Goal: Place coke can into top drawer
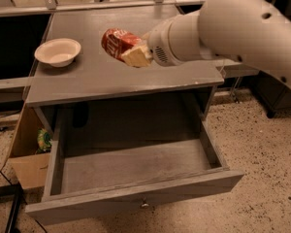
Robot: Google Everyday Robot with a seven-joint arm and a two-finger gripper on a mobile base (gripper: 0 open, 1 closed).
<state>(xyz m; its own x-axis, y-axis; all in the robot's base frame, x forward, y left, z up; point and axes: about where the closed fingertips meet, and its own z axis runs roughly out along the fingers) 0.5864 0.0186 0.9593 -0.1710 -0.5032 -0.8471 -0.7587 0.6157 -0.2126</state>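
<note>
In the upper centre of the frame, the gripper [129, 51] is closed on the can [116, 41], holding it tilted above the cabinet top [92, 76]. The drawer [131, 166] stands pulled open across the lower frame. A bowl [57, 52] sits upper left, well apart from the can. A box [28, 166] stands at lower left.

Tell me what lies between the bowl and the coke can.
Only bare cabinet top, in the camera view. The gripper, over the top's middle, holds the coke can, apart from the bowl.
</note>
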